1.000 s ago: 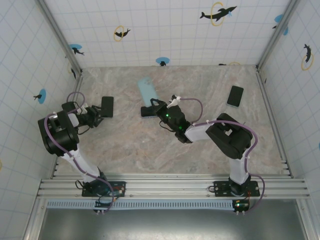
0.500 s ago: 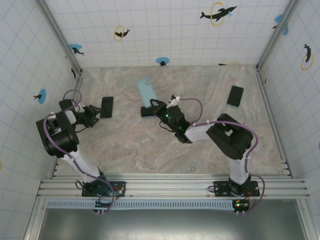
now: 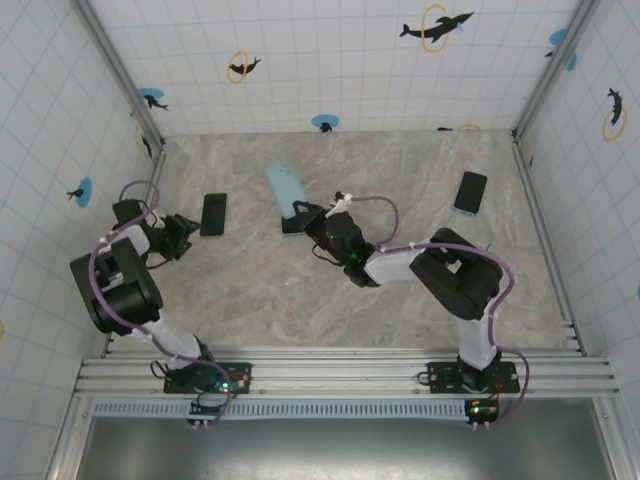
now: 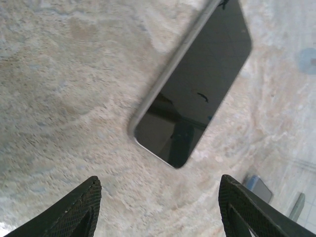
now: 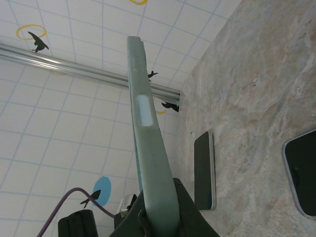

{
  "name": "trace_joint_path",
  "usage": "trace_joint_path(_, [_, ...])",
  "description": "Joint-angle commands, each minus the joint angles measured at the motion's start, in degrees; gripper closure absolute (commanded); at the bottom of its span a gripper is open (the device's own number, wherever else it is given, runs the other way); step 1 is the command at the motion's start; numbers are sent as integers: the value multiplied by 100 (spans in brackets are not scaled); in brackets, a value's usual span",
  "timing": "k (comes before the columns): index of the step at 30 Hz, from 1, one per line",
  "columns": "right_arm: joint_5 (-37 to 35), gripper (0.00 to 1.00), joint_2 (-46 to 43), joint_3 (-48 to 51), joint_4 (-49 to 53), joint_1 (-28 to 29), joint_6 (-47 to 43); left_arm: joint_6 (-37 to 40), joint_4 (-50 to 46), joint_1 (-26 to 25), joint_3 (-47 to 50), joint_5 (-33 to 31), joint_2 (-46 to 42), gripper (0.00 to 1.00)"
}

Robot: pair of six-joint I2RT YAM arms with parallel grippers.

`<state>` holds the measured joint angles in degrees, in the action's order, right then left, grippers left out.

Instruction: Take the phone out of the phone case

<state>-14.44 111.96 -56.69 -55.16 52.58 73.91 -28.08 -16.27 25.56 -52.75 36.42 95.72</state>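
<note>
Your left gripper [image 3: 172, 236] hangs open, short of the black phone [image 3: 213, 213] lying flat on the bench [image 3: 400, 170] just beyond it. Your right gripper [image 3: 306, 216] is clamped on the near end of the pale blue phone case [image 3: 284, 188], held roughly flat, with a second phone [image 5: 301, 173] on the bench just beside it. A third phone [image 3: 470, 191] lies far right.

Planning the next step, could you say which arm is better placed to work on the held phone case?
Probably left: the left gripper is open and empty near a black phone, while the right gripper is shut on the phone case.
</note>
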Motion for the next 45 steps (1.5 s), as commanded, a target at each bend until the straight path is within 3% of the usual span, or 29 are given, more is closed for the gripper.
trace_joint_path(1, [-331, 100, 172, -437, 476, 124, -26, -44, -89, -8, 154, 137, -381, 36])
trace_joint_path(6, [-540, 100, 468, -930, 1053, 286, 20, -402, 245, -224, 376, 393, -758, 38])
trace_joint_path(11, [-508, 100, 730, -1206, 1112, 385, -2, -929, 615, -861, 482, 323, -1126, 40])
trace_joint_path(18, [-470, 100, 928, -1419, 1156, 446, -85, -1380, 907, -1851, 401, -128, -1412, 44])
trace_joint_path(25, [-456, 100, 952, -1485, 1129, 473, -186, -1285, 750, -2439, 164, -597, -1184, 53])
trace_joint_path(38, [-376, 100, 919, -1458, 1042, 490, -301, -1310, 809, -2845, -165, -950, -792, 60])
trace_joint_path(43, [-320, 100, 903, -1470, 998, 490, -342, -1214, 697, -2898, -275, -1047, -620, 78])
trace_joint_path(45, [-304, 100, 905, -1468, 977, 489, -342, -1201, 696, -2931, -271, -1041, -578, 80])
